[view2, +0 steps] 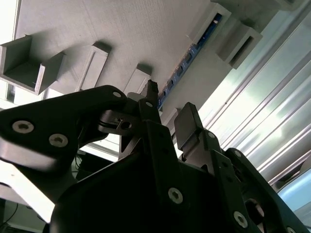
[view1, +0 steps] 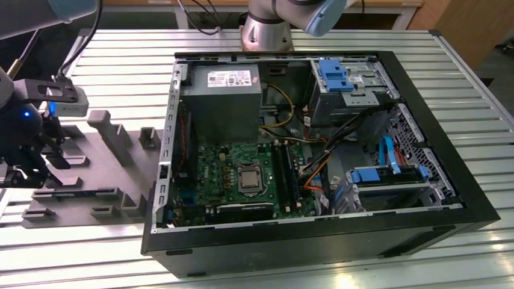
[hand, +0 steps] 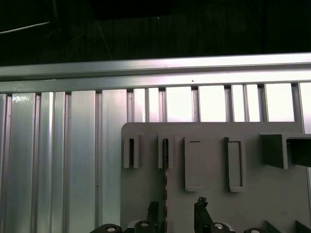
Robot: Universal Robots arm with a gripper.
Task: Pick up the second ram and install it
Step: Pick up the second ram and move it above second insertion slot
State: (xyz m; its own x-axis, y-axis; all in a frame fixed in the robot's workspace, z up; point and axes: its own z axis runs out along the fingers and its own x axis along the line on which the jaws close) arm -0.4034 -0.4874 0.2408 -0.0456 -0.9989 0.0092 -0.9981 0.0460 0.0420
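Note:
The second ram point(hand: 165, 167) is a thin blue stick standing on edge in a slotted holder of the grey fixture plate point(hand: 252, 204). My gripper point(hand: 177, 212) hangs just above one end of it, open. One black fingertip is on each side of the stick's line and neither touches it. In the second wrist view the blue stick point(view2: 187, 60) runs away from the gap of the gripper point(view2: 167, 109). In the exterior view the gripper point(view1: 28, 171) sits at the far left over the plate, near the ram point(view1: 80, 192).
An open black computer case point(view1: 449, 198) lies at the exterior view's right, holding a green motherboard point(view1: 233, 162), long black slots point(view1: 287, 174), a grey power-supply box point(view1: 221, 99) and loose cables. Upright grey holders point(view1: 108, 135) rise from the fixture plate. All rest on a ribbed aluminium table point(view1: 120, 66).

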